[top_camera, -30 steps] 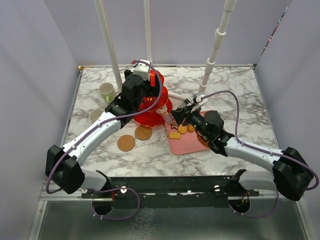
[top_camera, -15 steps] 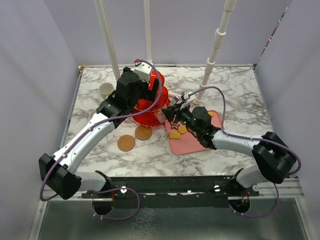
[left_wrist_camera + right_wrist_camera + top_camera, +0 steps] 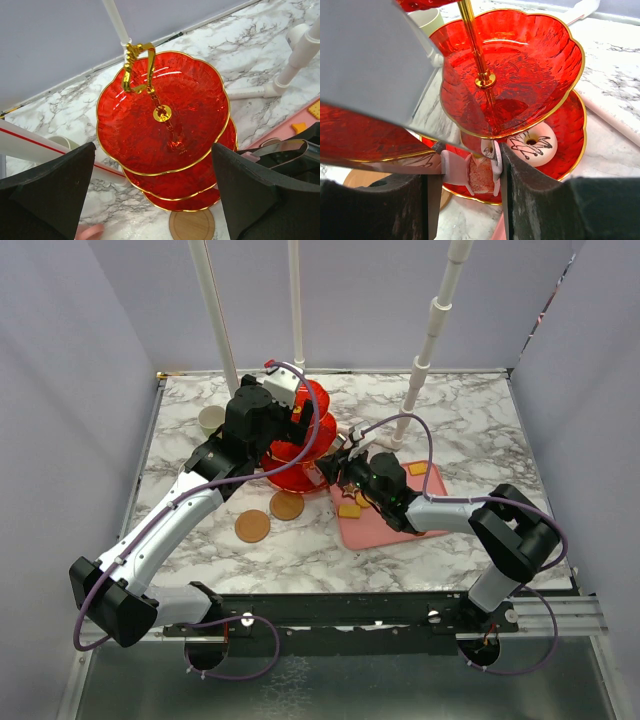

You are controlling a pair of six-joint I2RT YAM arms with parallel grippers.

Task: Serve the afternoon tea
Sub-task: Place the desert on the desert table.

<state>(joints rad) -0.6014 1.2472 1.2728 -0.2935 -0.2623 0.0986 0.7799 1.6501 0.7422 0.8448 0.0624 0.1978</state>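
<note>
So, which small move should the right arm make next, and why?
Probably lower a little and open the jaws. The right arm's jaws hold a pastry just inside the near rim of the bottom tier, under the middle tier, beside an iced donut already lying there.

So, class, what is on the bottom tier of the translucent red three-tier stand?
A white iced ring pastry; at the rim, the right gripper holds a paper-cupped pastry. The middle tier covers the rest.
</note>
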